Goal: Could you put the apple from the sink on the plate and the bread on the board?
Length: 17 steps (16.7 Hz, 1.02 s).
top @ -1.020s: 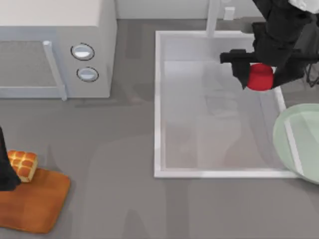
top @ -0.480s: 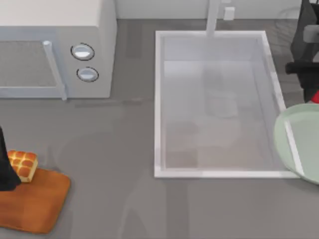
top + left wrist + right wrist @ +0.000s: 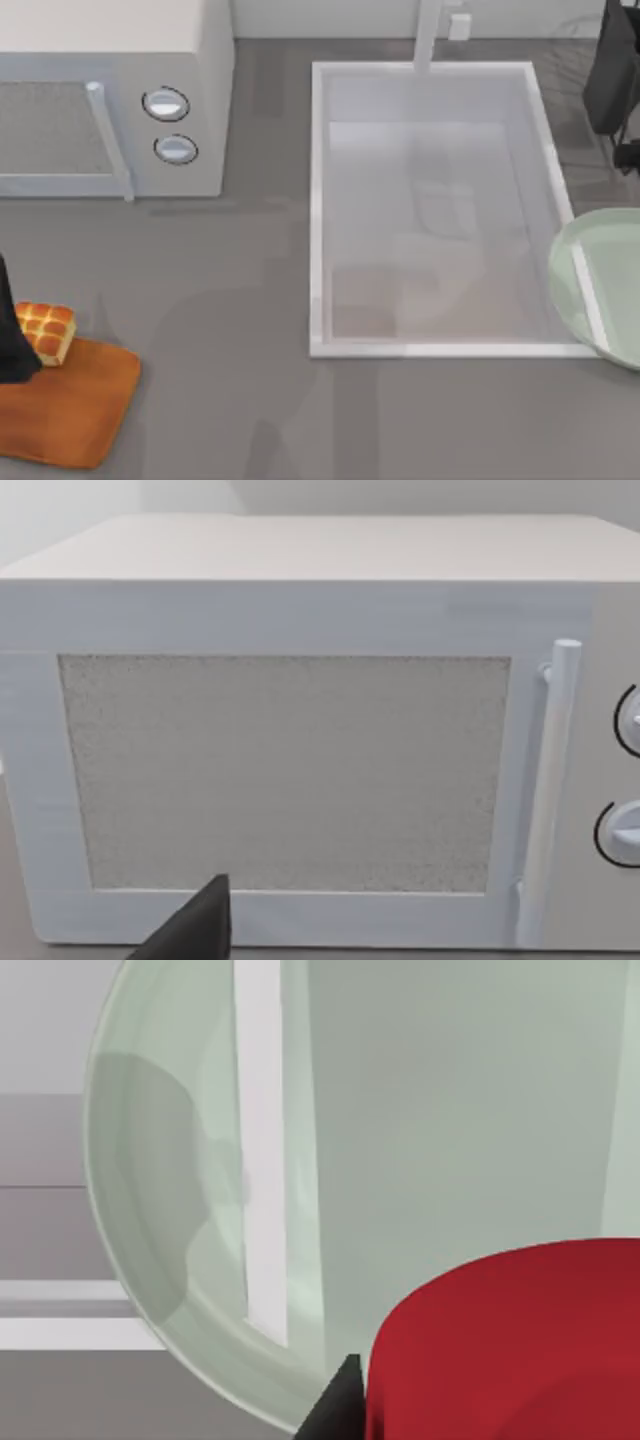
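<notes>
On the grey desk [image 3: 220, 330], going left to right: the bread [image 3: 46, 331] rests on the top-left corner of the board [image 3: 70, 405] beside the parked left arm [image 3: 10, 340], whose jaws' state I cannot tell, then the microwave [image 3: 110, 95], the empty sink [image 3: 435, 205] and the plate [image 3: 600, 285] at the right edge. The right wrist view adds what the top view lacks: the apple [image 3: 520, 1345] held over the plate, seemingly grasped by the right gripper [image 3: 335, 1405], so the drop should wait until it sits over the plate's middle, low, to keep it from rolling
</notes>
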Motion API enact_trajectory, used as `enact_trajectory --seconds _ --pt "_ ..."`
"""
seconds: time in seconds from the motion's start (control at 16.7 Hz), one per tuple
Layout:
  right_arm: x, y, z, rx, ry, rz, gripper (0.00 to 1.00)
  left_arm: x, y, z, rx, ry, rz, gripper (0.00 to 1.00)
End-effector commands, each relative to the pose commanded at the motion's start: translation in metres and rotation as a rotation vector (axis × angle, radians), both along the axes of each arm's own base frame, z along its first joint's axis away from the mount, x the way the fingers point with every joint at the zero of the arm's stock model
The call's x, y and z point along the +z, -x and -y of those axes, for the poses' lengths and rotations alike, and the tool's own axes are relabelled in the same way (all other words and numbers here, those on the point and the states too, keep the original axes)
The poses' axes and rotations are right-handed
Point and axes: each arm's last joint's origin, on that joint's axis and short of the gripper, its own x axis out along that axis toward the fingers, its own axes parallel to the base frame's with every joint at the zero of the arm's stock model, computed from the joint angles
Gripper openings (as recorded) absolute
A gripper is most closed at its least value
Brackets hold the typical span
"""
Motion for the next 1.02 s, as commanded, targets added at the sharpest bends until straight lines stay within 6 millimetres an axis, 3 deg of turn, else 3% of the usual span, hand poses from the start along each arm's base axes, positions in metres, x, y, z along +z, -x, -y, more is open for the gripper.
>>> enact_trajectory --seconds 0.18,0.96,1.02 --pt "0.0 0.0 0.0 0.0 0.0 0.0 0.0 0.0 0.0 0.0 0.0 0.0 0.0 1.0" --pt "0.0 0.0 0.0 0.0 0.0 0.0 0.98 0.0 0.0 0.0 0.0 0.0 0.0 1.0" --pt "0.0 0.0 0.0 0.0 0.0 0.0 1.0 0.0 0.0 0.0 0.0 0.0 0.0 1.0"
